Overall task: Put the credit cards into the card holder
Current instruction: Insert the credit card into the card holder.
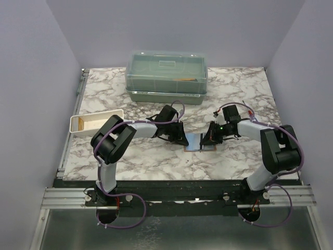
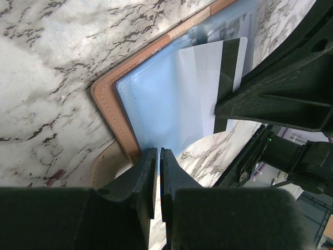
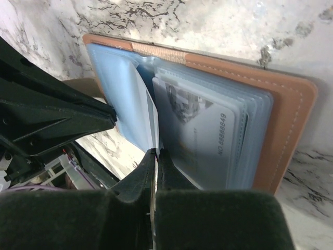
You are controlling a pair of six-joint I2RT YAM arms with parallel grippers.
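The brown card holder lies open on the marble table between both arms, its bluish pockets upward. My left gripper is shut on the near edge of one blue pocket flap, holding it up. My right gripper is shut on a white credit card with a black stripe. That card shows edge-on in the right wrist view, partly inside the gap between pockets. Another credit card with printed numbers sits in a clear pocket beside it. In the top view the grippers nearly touch over the holder.
A translucent green lidded box stands at the back centre. A long white tray lies at the left, close to the left arm's elbow. The holder's brown snap tab pokes out under the left fingers.
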